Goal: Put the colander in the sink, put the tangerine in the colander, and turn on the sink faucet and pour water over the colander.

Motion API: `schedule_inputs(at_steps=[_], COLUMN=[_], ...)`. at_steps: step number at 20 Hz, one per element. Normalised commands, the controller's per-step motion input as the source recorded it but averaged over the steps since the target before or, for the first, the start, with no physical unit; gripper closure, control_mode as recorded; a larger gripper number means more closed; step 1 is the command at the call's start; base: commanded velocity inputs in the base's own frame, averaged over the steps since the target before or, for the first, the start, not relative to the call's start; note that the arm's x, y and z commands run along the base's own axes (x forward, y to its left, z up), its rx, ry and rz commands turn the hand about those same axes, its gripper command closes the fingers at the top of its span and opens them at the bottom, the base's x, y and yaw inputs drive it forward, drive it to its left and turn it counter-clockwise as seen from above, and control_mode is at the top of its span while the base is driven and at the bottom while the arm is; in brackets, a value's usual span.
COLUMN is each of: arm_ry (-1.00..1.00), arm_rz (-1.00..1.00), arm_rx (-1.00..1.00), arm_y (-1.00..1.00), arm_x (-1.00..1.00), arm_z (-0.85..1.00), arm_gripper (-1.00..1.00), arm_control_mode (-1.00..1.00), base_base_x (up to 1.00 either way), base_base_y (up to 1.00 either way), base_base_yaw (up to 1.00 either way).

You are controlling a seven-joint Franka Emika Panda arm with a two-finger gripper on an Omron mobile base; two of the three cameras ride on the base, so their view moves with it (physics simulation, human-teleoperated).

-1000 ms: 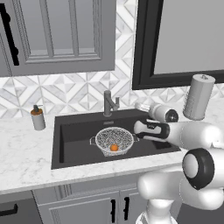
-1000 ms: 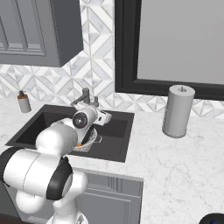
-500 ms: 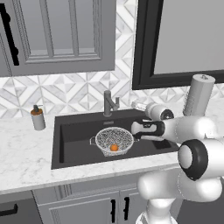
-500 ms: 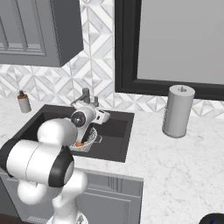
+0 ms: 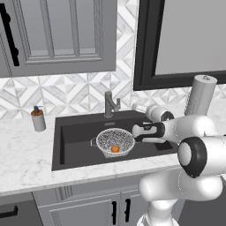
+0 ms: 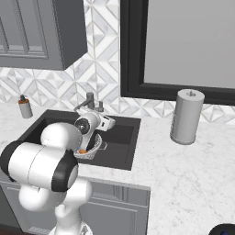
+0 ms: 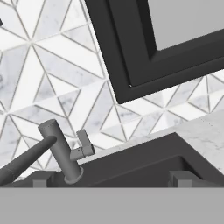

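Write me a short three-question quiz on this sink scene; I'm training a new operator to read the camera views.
1. True or false: the tangerine lies inside the colander.
2. Where does the colander sit? A) on the marble counter B) in the sink C) beside the paper towel roll
3. Fill in: the gripper points toward the sink faucet with its fingers ____.

Key
1. True.
2. B.
3. Open: in the hand view the fingertips stand wide apart, holding nothing.
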Motion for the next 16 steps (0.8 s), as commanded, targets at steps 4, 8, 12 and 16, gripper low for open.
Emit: schedule_inputs(at_steps=[4,8,12,16], arm_ry=[-0.01,-0.02,-0.02,-0.04], arm_rz=[0.0,0.0,0.0,0.01], arm_rx=[0.0,0.0,0.0,-0.01], arm_y=[0.03,0.07,0.04,0.0], arm_x=[0.22,0.28,0.24,0.13], arm_z=[-0.09,-0.02,-0.03,-0.13], arm_gripper=[-1.0,-1.0,-1.0,-1.0], arm_control_mode=[-1.0,-1.0,-1.0,-1.0], base_base_x=[0.0,0.0,0.0,0.0], base_base_y=[0.0,0.0,0.0,0.0], base_base_yaw=[0.0,0.0,0.0,0.0])
